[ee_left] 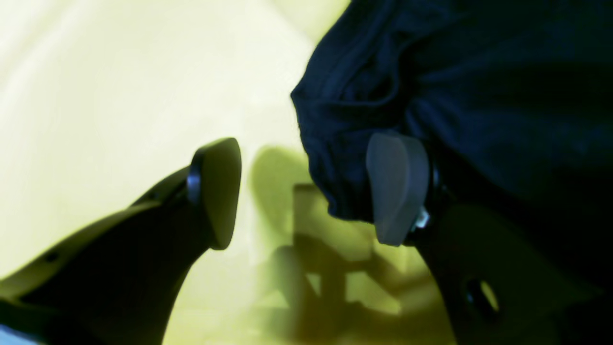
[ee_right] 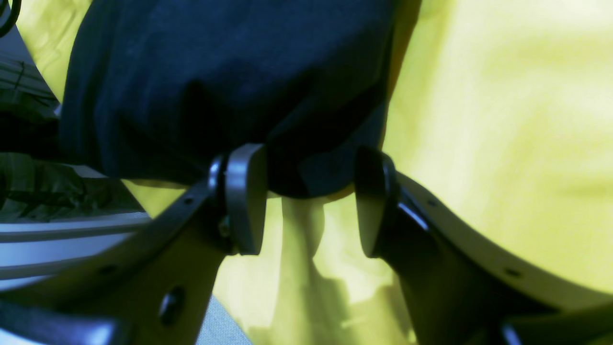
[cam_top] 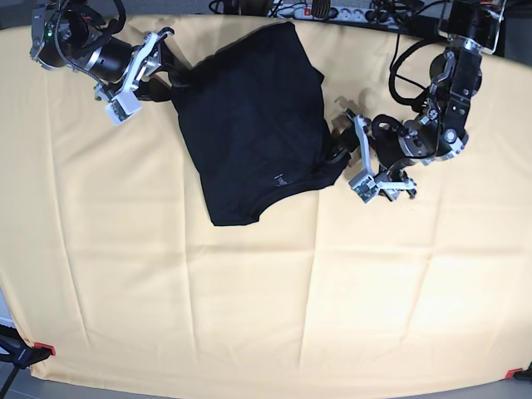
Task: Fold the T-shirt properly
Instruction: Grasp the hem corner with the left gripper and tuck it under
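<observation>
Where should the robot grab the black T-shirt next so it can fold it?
Probably the T-shirt's corner by the neckline. That edge is right at the left pincer's open fingers. Come in low from the near side so one finger can slide under the edge.

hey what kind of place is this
Probably a robotics lab workbench: two robot arms work a black T-shirt on a table draped in pale yellow cloth, with a power strip and cables behind.
</observation>
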Action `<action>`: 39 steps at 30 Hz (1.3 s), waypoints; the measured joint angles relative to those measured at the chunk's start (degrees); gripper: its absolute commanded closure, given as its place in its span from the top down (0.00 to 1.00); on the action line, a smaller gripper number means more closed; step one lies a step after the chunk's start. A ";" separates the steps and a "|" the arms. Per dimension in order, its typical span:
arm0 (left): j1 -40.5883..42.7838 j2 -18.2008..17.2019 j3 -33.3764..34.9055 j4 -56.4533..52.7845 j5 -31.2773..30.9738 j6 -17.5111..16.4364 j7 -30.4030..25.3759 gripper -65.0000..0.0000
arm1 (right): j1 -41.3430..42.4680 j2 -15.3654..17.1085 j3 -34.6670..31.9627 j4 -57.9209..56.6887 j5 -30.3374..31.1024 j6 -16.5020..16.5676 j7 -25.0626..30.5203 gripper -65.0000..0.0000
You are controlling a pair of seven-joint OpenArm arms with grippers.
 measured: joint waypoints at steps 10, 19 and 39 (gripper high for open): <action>-4.11 -2.12 0.09 0.00 0.50 -5.18 0.96 0.66 | 0.00 0.00 0.00 0.00 0.02 0.00 0.02 0.49; -2.60 -2.05 1.70 -1.14 -1.68 -8.52 0.48 0.66 | 0.00 0.00 0.00 0.00 0.22 0.00 0.00 0.49; -7.23 -1.09 6.56 -5.18 2.58 -2.27 -3.26 0.00 | 0.02 0.02 -0.13 -0.04 2.82 -0.02 0.00 0.31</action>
